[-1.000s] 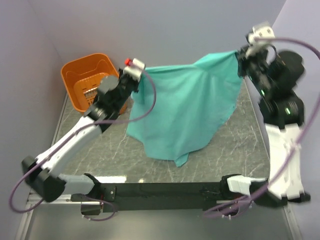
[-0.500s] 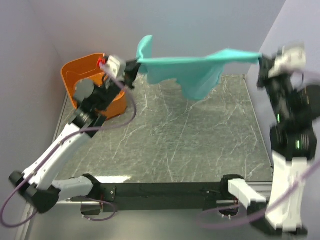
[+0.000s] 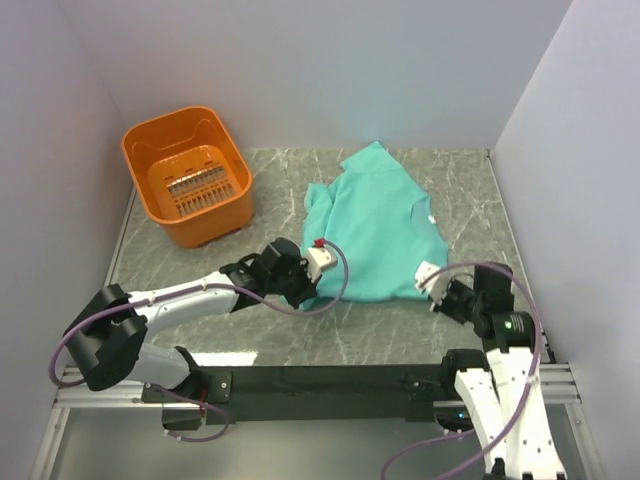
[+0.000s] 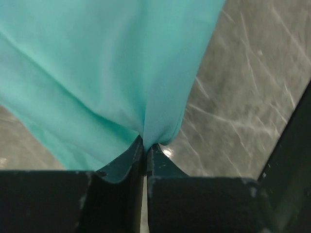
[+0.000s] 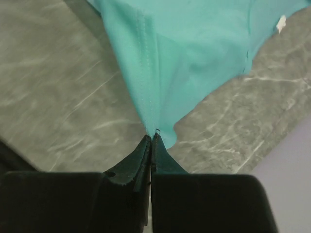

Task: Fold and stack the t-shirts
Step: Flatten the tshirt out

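Down from the air came the t-shirt [image 3: 375, 235], which lay spread on the surface [image 3: 470, 200], right of centre. The left gripper [image 4: 145, 145] pinched its seven o'clock corner, jaws nearly together; the right gripper [image 5: 152, 138] was clamped on the five o'clock corner. A basket [image 3: 135, 150] sat at ten o'clock.

Lab test cell: plain walls [image 3: 300, 70], marble-look table [image 3: 380, 332], 2 arms [image 3: 185, 295] on rail [image 3: 320, 381].

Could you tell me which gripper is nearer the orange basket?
The left gripper, pinching the t-shirt on the basket side; the right gripper holds its opposite corner.
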`<action>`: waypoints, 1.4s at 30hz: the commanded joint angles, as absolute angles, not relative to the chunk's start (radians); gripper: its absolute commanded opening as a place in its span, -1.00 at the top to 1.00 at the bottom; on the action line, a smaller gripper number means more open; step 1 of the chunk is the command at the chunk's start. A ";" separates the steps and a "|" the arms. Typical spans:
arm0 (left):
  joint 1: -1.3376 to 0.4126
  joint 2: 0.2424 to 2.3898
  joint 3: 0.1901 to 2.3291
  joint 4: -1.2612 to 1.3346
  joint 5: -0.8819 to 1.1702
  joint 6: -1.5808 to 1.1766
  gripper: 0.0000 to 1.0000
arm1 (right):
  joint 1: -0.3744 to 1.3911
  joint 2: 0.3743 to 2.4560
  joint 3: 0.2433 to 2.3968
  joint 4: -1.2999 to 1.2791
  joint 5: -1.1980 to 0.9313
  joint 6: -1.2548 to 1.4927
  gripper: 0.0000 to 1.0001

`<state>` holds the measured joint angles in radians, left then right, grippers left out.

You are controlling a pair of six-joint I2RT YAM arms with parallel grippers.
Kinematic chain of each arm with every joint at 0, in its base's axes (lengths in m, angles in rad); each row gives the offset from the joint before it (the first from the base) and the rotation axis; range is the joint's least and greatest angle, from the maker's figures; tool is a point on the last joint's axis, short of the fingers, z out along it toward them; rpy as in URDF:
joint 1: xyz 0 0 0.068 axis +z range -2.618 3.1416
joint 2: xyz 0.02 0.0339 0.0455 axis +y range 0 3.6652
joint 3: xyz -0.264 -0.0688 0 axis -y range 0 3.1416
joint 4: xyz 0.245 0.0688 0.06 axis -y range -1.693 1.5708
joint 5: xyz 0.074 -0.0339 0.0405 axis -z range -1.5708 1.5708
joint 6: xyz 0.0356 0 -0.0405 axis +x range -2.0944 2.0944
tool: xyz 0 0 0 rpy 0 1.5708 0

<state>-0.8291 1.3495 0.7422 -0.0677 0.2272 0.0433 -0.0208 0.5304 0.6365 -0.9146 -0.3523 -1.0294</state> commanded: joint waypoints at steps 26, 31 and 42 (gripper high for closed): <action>-0.723 1.210 1.011 -0.158 0.034 -0.255 -0.77 | -0.025 0.611 0.764 -0.654 -0.491 -0.606 -0.81; -0.696 1.318 1.097 -0.169 0.019 -0.226 -0.73 | -0.009 0.938 0.857 -0.442 -0.519 -0.288 -0.57; -0.695 1.116 0.907 -0.192 -0.150 -0.100 -0.72 | 0.066 1.598 1.215 -0.324 -0.011 -0.055 -0.54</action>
